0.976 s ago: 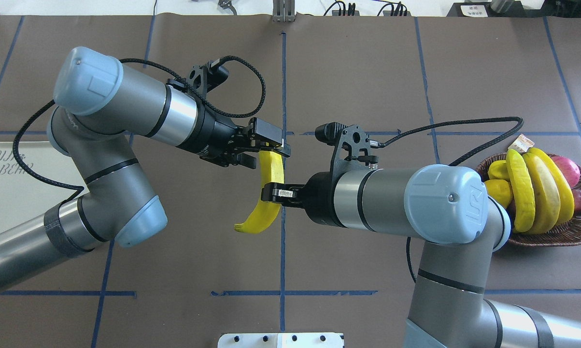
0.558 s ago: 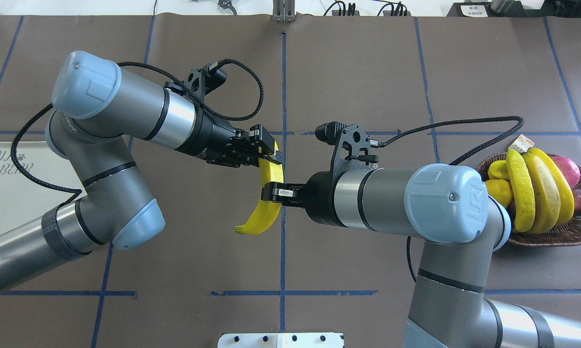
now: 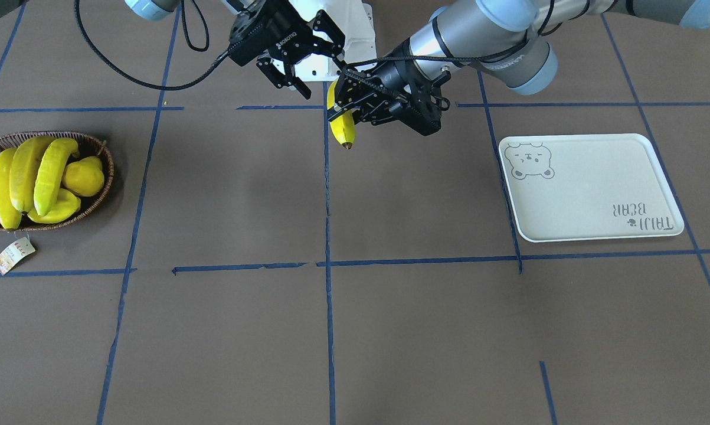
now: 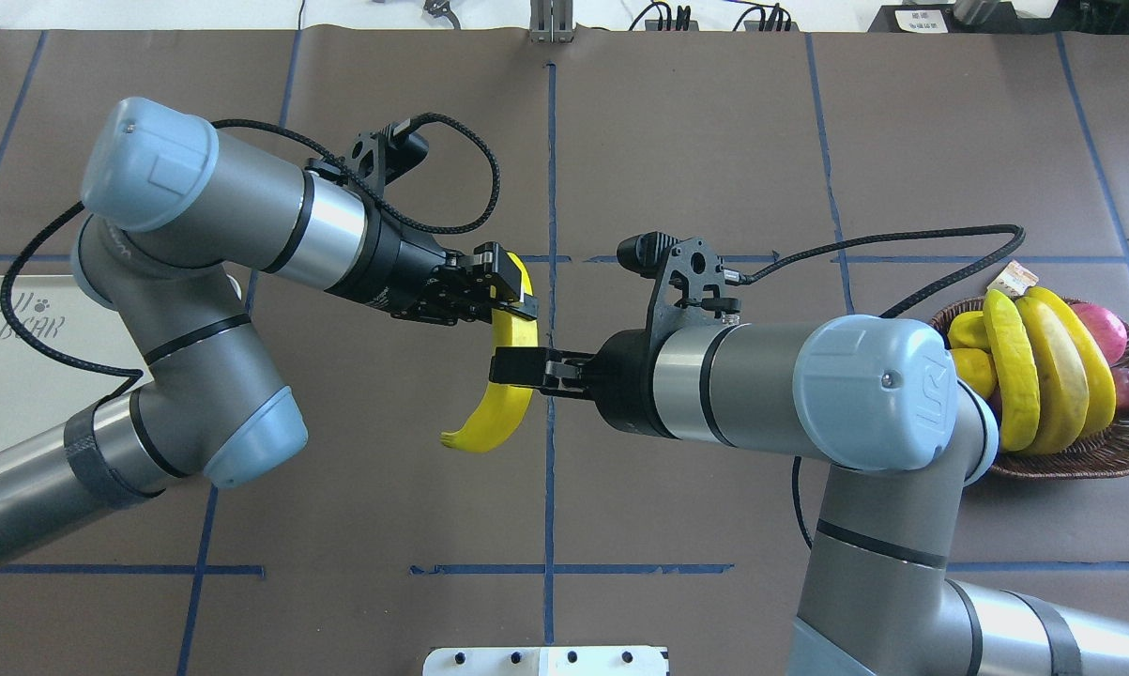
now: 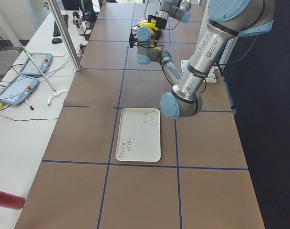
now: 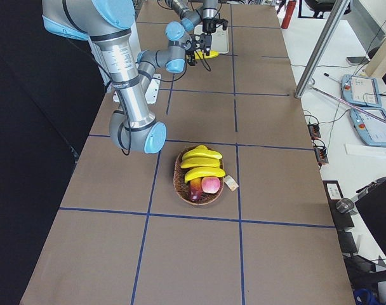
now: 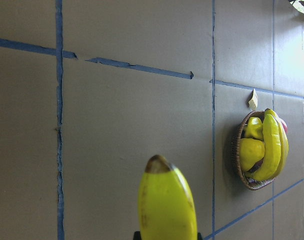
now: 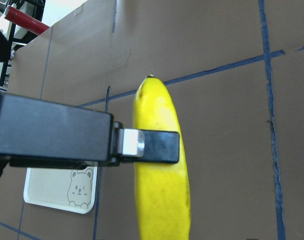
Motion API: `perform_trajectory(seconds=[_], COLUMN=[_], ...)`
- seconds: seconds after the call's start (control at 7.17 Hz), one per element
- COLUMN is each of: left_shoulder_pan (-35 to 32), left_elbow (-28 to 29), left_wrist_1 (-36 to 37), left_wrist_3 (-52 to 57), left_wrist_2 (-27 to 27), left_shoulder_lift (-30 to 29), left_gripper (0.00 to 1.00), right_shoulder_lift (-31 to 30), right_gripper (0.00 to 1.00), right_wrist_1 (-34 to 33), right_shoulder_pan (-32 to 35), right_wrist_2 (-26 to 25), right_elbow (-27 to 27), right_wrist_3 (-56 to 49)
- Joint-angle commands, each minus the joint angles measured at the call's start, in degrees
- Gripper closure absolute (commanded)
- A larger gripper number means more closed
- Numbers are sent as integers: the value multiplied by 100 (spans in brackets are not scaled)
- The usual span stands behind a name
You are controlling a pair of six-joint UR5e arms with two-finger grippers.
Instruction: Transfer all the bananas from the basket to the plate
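Observation:
A yellow banana (image 4: 494,418) hangs in the air over the middle of the table, also seen in the front view (image 3: 344,130). My left gripper (image 4: 512,296) is shut on its upper end. My right gripper (image 4: 512,366) is open, its jaws spread around the banana's middle. Three more bananas (image 4: 1043,376) lie in the brown wicker basket (image 4: 1090,460) at the right. The cream plate (image 3: 591,189) with the bear drawing lies bare at the left, partly under my left arm in the overhead view (image 4: 1,376).
The basket also holds a red apple (image 4: 1104,329) and a stubby yellow fruit (image 3: 83,177). Its paper tag (image 3: 13,254) lies on the table beside it. A white mounting plate (image 4: 545,660) sits at the robot's edge.
My left gripper closed on the banana's upper end and moved it slightly left. My right gripper let go of the banana and opened.

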Motion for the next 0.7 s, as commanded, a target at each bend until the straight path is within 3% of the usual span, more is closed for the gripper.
perform_trajectory(seconds=[0.0,0.28,0.42,0.56], left_shoulder_pan=[-275,-968,-1259,-1697], left_elbow=[-125,-143,-143,-134], left_wrist_1=[151,564,635,635], left_wrist_3=[15,303,723,1736], left_wrist_2=[6,-55,-38,-29], left_shoulder_lift=[432,915,1422,2402], left_gripper=[100,100,100,100], right_shoulder_lift=[-76,-234,-244,-261], right_gripper=[0,1,1,0], right_wrist_1=[-66,-319,-678,-1290], right_shoulder_pan=[111,277,461,663], right_wrist_2=[47,47,64,90], right_elbow=[183,193,202,237], right_wrist_3=[68,76,68,7])
